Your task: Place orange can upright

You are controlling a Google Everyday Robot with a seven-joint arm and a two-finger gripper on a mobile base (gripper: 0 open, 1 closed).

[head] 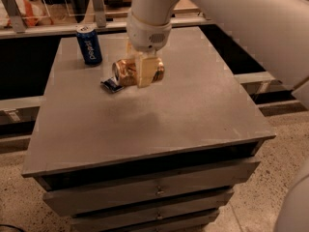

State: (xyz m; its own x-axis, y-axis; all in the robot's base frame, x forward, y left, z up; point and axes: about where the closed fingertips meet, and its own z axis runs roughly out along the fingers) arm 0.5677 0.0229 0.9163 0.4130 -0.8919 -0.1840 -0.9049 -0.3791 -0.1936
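The orange can (126,71) is a shiny golden-orange drink can, lying on its side with its silver top facing left. My gripper (144,71) is shut on it from above, with a pale finger across its middle, and holds it above the grey table top (159,115). The white arm reaches in from the upper right. I cannot tell how high the can is off the surface.
A blue Pepsi can (89,44) stands upright at the table's back left. A flat dark blue snack wrapper (112,85) lies just left of and below the held can. Drawers are under the table front. A counter runs behind.
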